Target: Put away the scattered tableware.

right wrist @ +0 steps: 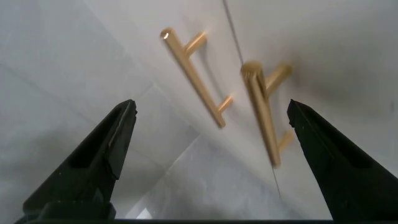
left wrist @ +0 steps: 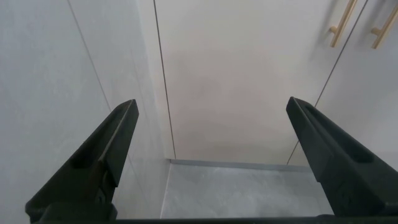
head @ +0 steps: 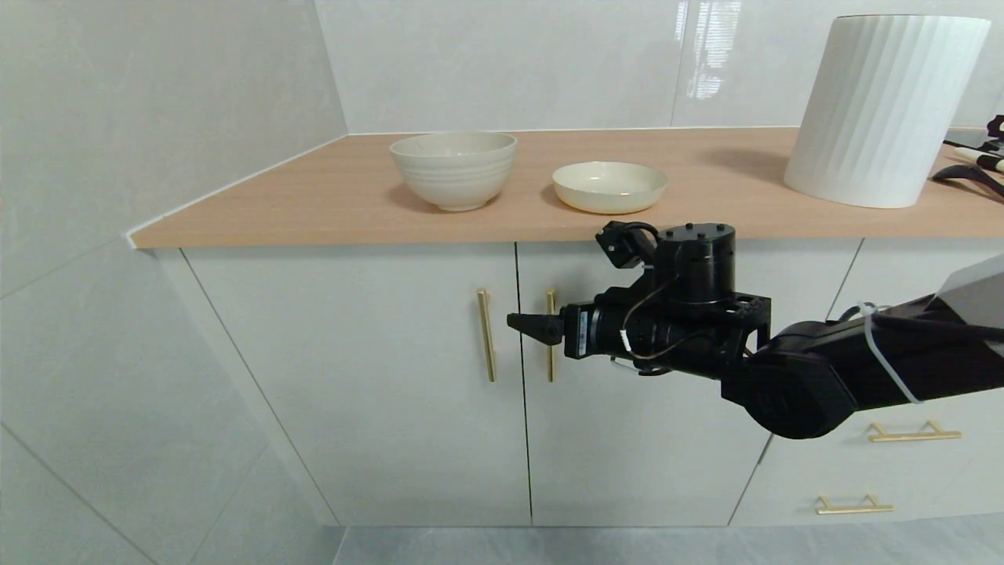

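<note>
Small pale sticker (head: 572, 333) on the right wrist, print too small to read.

On the wooden countertop (head: 314, 205), toward its left end: deep cream bowl (head: 453, 169), upright, ribbed on the outside. Upper inner wall in sight, bottom hidden behind the near rim. Just right of it, apart and not touching: shallow cream dish (head: 609, 187), upright, showing only bare glaze inside. Well apart toward the right end: tall white ribbed container (head: 882, 110), wider toward the top, opening out of sight, so contents impossible to tell. Past that, at the far right edge: dark utensils (head: 971, 166) lying flat on the counter.

Below the counter: two pale cabinet doors, both shut, with a brass left handle (head: 487, 335) and a brass right handle (head: 551, 335) standing upright on either side of the seam. Right of the doors: drawers with smaller brass pulls (head: 914, 431).

Right gripper (head: 515, 322) level with the middle of those handles, lying across the front of the right handle, tips over the seam between the doors. Fingers (right wrist: 106, 155) spread wide apart, clamped on nothing; contact with the handle impossible to tell.

Left gripper (left wrist: 211, 155) low down, facing the foot of the cabinet front and the grey floor (left wrist: 236, 193), fingers (left wrist: 102, 155) likewise spread wide apart.
</note>
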Available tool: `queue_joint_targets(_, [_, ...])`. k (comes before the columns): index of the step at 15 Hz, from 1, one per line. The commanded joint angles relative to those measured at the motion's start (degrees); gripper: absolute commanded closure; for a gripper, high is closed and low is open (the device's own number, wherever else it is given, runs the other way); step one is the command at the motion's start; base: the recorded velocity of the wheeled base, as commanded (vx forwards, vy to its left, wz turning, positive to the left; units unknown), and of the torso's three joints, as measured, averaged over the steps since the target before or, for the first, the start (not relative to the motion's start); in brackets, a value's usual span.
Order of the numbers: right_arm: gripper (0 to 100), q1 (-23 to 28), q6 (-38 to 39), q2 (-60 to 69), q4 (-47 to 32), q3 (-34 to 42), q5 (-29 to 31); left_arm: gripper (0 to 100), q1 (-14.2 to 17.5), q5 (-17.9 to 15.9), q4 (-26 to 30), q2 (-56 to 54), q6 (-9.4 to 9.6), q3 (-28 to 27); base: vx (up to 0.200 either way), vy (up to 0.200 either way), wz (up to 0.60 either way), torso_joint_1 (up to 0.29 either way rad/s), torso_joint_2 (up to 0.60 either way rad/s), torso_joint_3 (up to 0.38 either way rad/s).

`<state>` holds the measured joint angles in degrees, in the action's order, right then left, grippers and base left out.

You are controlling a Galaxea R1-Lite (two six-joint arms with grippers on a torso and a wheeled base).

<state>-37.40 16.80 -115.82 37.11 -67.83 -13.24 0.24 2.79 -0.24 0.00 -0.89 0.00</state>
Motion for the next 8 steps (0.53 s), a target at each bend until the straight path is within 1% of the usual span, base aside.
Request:
queue_joint_targets(1, [0,-0.04,0.08,-2.92,0.25,-2.22,0.58,0,0.02,0.02,-0.02,0.0,0.01,0.0,0.0,0.0,0.0,0.0,0.0,0.0])
queue_joint_targets(8, [0,-0.39,1.31,-4.59,0.42,-3.1,0.49,0,0.02,0.02,-0.02,0.0,0.01,0.0,0.0,0.0,0.0,0.0,0.0,0.0])
